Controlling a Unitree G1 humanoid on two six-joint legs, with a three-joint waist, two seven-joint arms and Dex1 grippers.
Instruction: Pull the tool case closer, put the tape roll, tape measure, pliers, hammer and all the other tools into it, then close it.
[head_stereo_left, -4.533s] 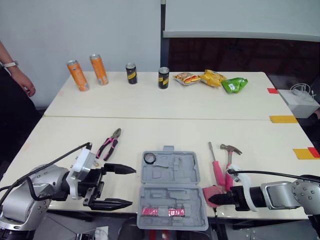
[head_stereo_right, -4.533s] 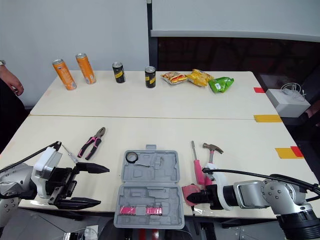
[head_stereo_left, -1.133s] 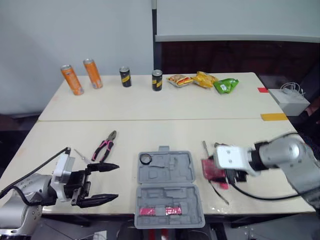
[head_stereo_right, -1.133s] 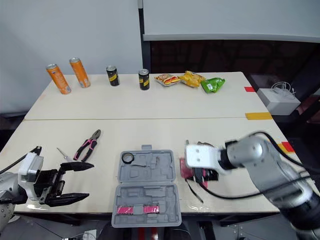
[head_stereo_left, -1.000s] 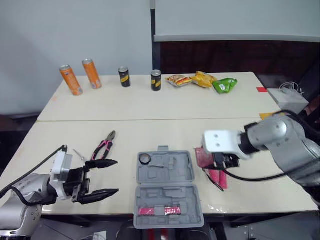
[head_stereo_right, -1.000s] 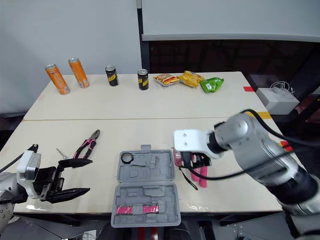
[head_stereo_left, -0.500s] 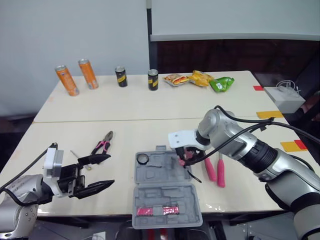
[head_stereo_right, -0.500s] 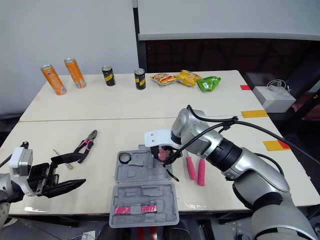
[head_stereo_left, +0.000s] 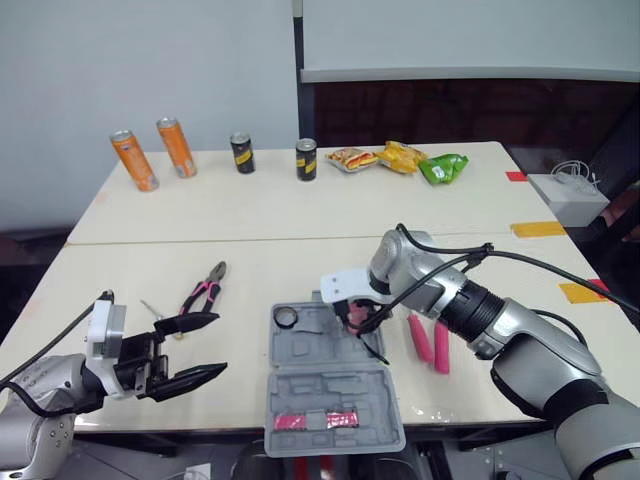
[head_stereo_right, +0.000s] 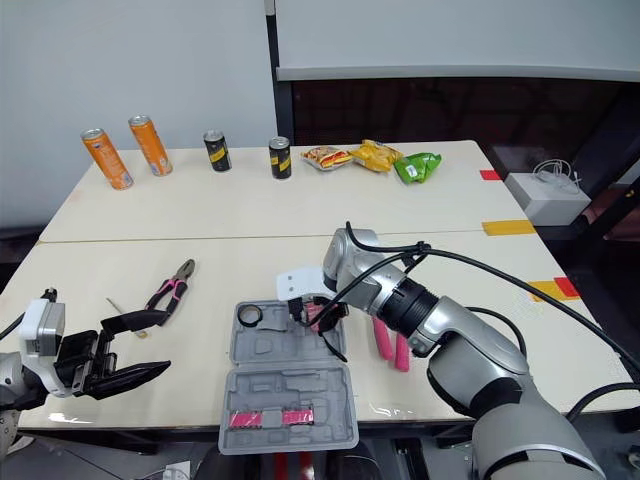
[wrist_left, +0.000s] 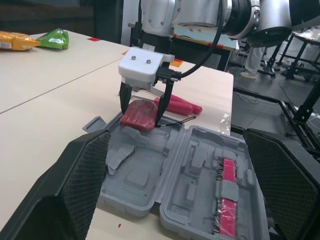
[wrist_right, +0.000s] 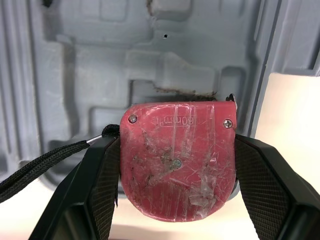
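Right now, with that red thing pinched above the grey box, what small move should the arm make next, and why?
Probably lower it a little, then release. The right gripper is shut on the red tape measure, held over the moulded far half of the open tool case near its edge, seemingly not yet seated.

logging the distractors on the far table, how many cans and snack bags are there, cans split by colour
orange cans: 2
black cans: 2
snack bags: 3
total: 7
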